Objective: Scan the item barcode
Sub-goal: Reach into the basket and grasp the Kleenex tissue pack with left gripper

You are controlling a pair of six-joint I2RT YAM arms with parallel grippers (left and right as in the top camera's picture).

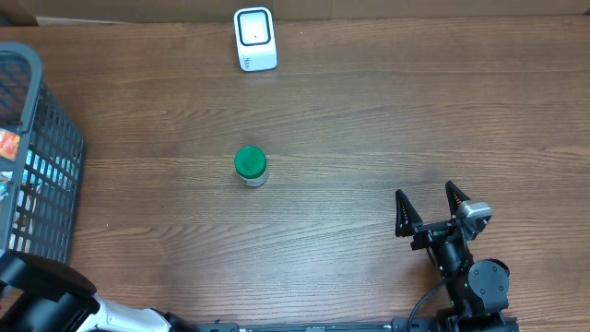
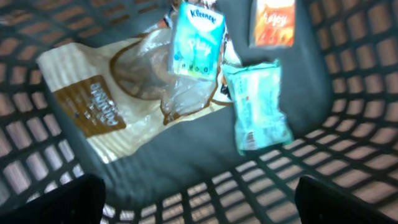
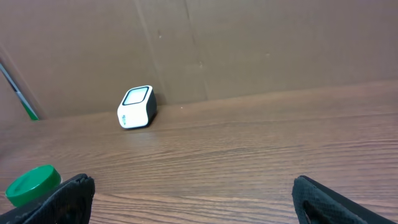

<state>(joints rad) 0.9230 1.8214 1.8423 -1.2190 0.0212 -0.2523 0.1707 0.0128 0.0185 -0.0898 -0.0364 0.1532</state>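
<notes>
A white barcode scanner (image 1: pixel 254 39) stands at the table's far edge; the right wrist view shows the scanner (image 3: pixel 136 107) against the back wall. A small jar with a green lid (image 1: pixel 250 166) stands upright mid-table, and the jar (image 3: pixel 32 185) sits at the left edge of the right wrist view. My right gripper (image 1: pixel 429 207) rests open near the front right, nothing between its fingers (image 3: pixel 329 199). My left gripper (image 2: pixel 199 208) hangs open above the inside of the dark basket (image 2: pixel 348 143), over a Kleenex pack (image 2: pixel 196 40), a teal packet (image 2: pixel 258 106), an orange box (image 2: pixel 272 23) and a cream bag (image 2: pixel 93 109).
The mesh basket (image 1: pixel 28 65) fills the table's left edge. The left arm's black body (image 1: pixel 41 295) sits at the front left corner beside it. Bare wood lies between the jar, the scanner and my right gripper.
</notes>
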